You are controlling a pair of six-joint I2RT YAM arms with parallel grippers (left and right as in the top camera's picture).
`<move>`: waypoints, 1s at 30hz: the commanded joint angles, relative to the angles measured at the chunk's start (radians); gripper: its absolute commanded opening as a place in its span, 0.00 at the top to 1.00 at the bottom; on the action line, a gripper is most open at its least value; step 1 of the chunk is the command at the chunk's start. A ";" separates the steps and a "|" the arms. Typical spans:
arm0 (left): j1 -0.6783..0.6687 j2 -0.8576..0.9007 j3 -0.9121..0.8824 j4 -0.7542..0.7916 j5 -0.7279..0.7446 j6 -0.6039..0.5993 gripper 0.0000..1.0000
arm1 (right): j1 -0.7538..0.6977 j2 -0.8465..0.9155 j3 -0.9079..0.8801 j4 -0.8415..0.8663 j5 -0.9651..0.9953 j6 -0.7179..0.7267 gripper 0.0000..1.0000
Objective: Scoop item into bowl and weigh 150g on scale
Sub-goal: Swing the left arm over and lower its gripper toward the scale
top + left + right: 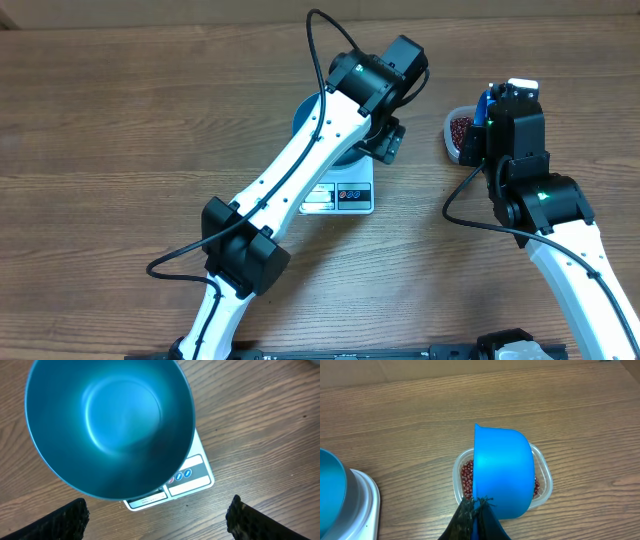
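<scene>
The blue bowl stands empty on the white scale, whose display and buttons show under its rim. My left gripper hovers open above the bowl, holding nothing, its fingers wide apart. My right gripper is shut on the handle of a small blue scoop. The scoop hangs over a clear plastic tub and hides most of the dark red-brown beans in it. From overhead, the left arm covers most of the bowl, and the tub sits to the right of the scale.
Everything stands on a wooden table. The left arm stretches diagonally from the front edge across the scale. The right arm stands at the right side, over the tub. The gap between scale and tub is bare wood.
</scene>
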 commanded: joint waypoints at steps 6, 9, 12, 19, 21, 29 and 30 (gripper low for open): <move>0.002 0.006 -0.021 0.000 0.011 -0.014 0.21 | 0.003 0.010 0.031 0.005 0.014 0.000 0.96; 0.002 0.006 -0.021 -0.003 0.011 -0.013 0.43 | 0.003 0.027 0.031 0.005 0.013 0.003 0.96; 0.003 0.006 -0.021 -0.003 0.011 -0.013 0.93 | 0.003 0.032 0.031 0.005 0.014 0.003 0.96; 0.020 0.006 -0.021 -0.013 0.012 -0.011 0.95 | 0.003 0.032 0.031 0.005 0.014 0.007 0.96; 0.020 0.005 -0.021 -0.013 0.012 -0.011 0.96 | 0.003 0.032 0.031 0.005 0.014 0.007 0.96; 0.017 -0.006 -0.021 0.002 0.014 -0.022 0.95 | 0.002 0.032 0.031 0.005 0.014 0.007 0.96; 0.014 -0.012 -0.021 0.007 0.015 -0.022 0.95 | 0.002 0.032 0.031 0.005 0.014 0.007 0.96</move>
